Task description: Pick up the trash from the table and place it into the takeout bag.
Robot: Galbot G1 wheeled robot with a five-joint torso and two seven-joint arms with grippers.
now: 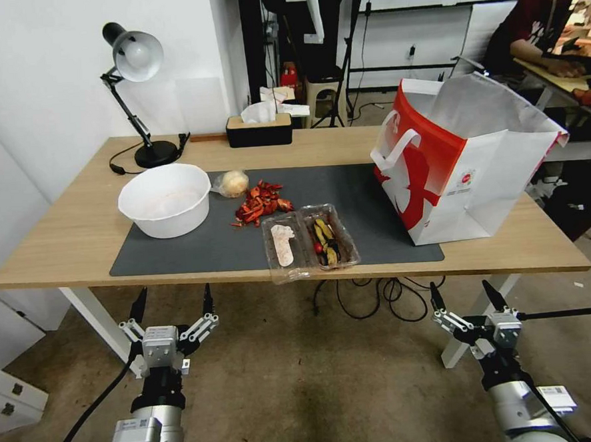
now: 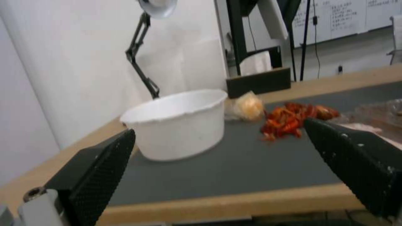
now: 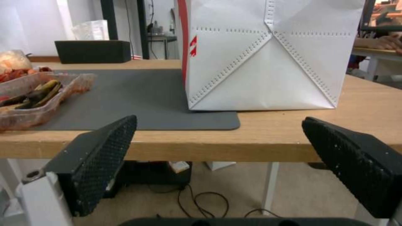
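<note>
Light wood forms the table (image 1: 76, 241), and a dark grey mat (image 1: 361, 197) covers its middle; every place below is given from that mat. On the mat's left end stands a white bowl (image 1: 165, 199). Just beside the bowl, toward the mat's far edge, lies a plastic-wrapped yellowish ball (image 1: 232, 183), and next to it sits a heap of red shell scraps (image 1: 261, 204). A clear plastic tray (image 1: 310, 242) with dark and yellow leftovers rests at the mat's near edge, slightly overhanging it. The takeout bag (image 1: 466, 170), white and red with its foil-lined mouth open, stands upright on the mat's right end, partly on the bare wood. Beyond the mat's far edge are a black tissue box (image 1: 259, 130) and a black desk lamp (image 1: 139, 90).

Both arms are held in front of the table's near edge, touching nothing. The left gripper (image 1: 172, 303) has its fingers spread apart, facing the bowl. The right gripper (image 1: 465, 296) is likewise spread wide, facing the bag's side.
</note>
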